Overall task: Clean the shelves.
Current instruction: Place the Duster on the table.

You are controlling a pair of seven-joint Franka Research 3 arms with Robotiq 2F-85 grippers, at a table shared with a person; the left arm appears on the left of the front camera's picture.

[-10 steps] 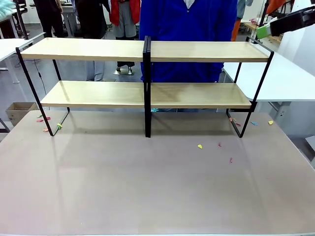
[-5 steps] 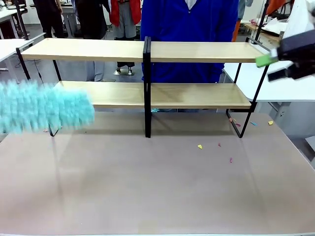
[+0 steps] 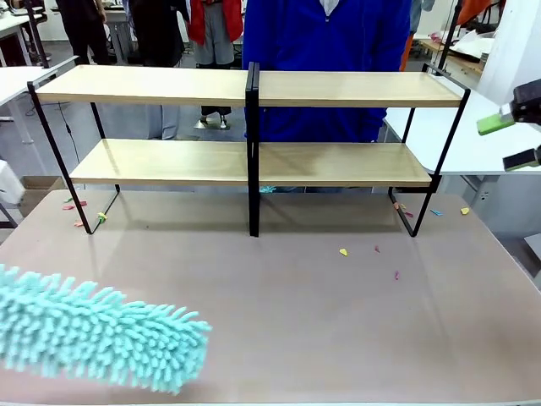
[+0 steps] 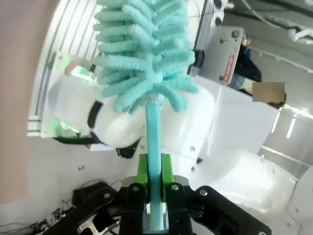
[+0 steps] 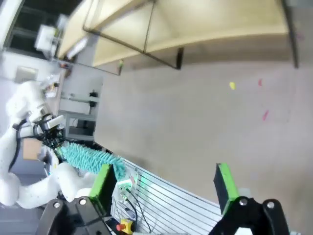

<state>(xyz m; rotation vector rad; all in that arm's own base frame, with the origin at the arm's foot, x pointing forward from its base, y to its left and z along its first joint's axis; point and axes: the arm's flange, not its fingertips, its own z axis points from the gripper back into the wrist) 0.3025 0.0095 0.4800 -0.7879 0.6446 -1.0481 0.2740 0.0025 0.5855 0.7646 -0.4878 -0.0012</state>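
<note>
The shelves [image 3: 254, 127] are four light-wood boards in a black frame, standing across the far half of the table; all the boards look bare. A fluffy teal duster [image 3: 97, 337] hangs low over the table's near left corner. In the left wrist view my left gripper [image 4: 154, 171] is shut on the duster's teal handle [image 4: 153, 127], the head [image 4: 142, 49] pointing away. My right gripper [image 3: 517, 139] hovers open at the right edge, level with the lower right board's end. In the right wrist view its green pads [image 5: 103, 183] stand wide apart, looking down on the tabletop, the shelves [image 5: 195, 27] and the duster [image 5: 88, 157].
Small coloured scraps lie on the tabletop, right of centre [image 3: 343, 251] and by the frame's left foot [image 3: 78, 205]. A person in a blue top [image 3: 325, 42] stands close behind the shelves. A white table [image 3: 490, 135] adjoins at the right.
The duster has swung from the upper left down to the table's near left corner. My right gripper has dropped from upper-shelf height and drifted right.
</note>
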